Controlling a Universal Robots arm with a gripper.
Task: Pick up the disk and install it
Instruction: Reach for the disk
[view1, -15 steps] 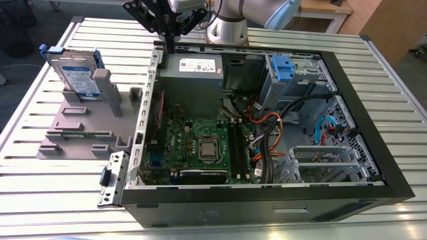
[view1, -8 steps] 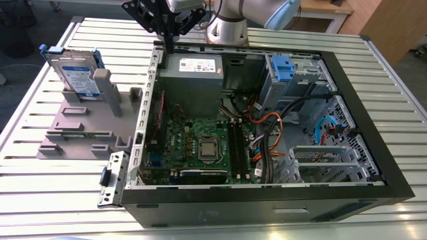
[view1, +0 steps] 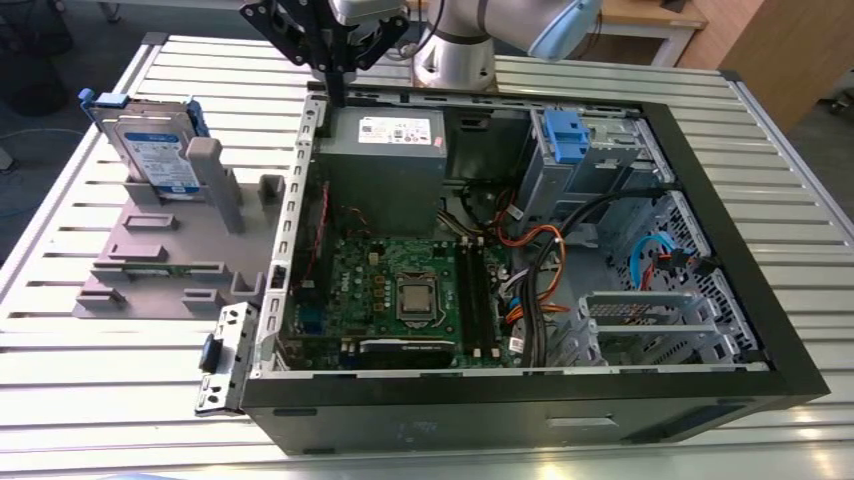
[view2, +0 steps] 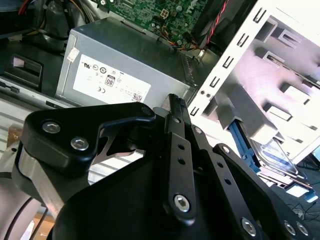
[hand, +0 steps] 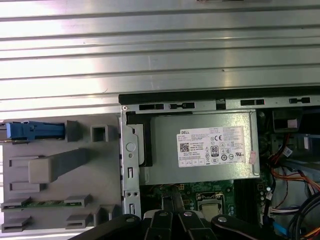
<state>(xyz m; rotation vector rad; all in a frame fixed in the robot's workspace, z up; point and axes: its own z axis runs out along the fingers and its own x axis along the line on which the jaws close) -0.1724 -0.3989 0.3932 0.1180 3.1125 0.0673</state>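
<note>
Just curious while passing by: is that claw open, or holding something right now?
Gripper: closed, holding nothing; the disk stands apart in the grey stand.

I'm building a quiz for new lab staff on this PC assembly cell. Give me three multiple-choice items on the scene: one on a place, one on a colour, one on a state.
1. Where is the disk?
A upright in the grey holder beside the computer case; B inside that case; C on top of that case.
2. What colour is the disk's bracket?
A red; B green; C blue.
3. How is the computer case?
A side open; B shut; C upside down.

1 A: the disk stands in the holder, outside the case.
2 C: the bracket is bright blue.
3 A: the motherboard lies exposed.
</note>
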